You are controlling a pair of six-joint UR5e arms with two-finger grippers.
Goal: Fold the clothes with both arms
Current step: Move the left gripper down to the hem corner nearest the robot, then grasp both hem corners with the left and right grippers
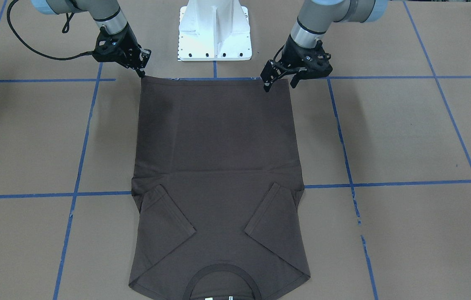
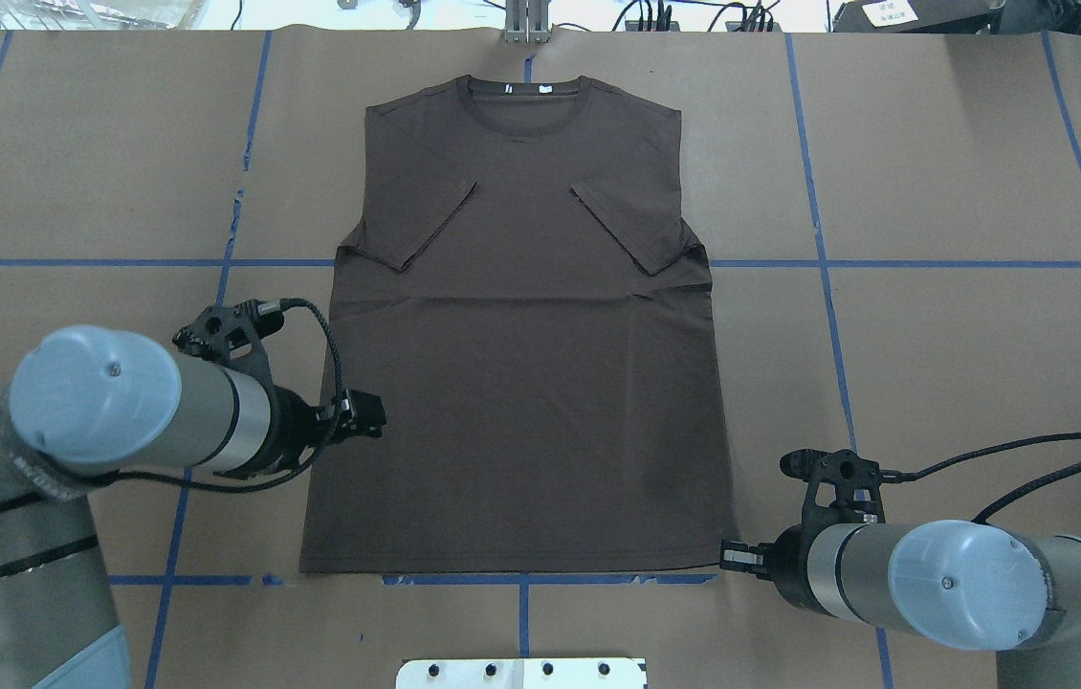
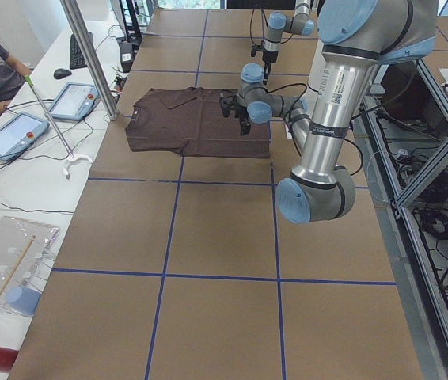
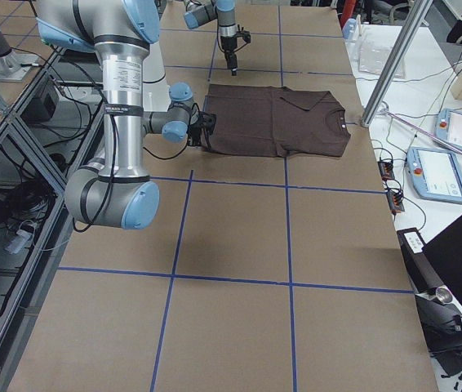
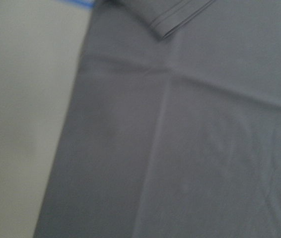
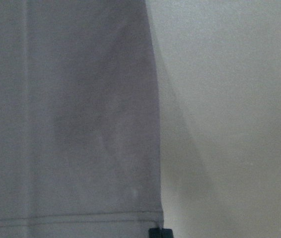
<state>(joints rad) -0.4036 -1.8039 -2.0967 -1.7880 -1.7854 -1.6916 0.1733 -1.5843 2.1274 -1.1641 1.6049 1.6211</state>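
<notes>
Dark brown T-shirt (image 2: pixel 521 383) lies flat, both sleeves folded inward, collar at far end; left gripper (image 1: pixel 280 84) spread, right gripper (image 1: pixel 141 74) shut on the hem's edge.

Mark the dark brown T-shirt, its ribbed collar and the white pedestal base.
Dark brown short-sleeved T-shirt (image 2: pixel 521 402): overhead view, mid-body.
Ribbed round collar (image 1: pixel 221 267): front-facing view, front arc.
White metal pedestal base (image 1: pixel 214 37): front-facing view, centre.

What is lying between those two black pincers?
Only the bottom hem of the T-shirt, lying flat from near the right pincer to near the left pincer. The front-facing view shows it; the white base sits just behind.
</notes>
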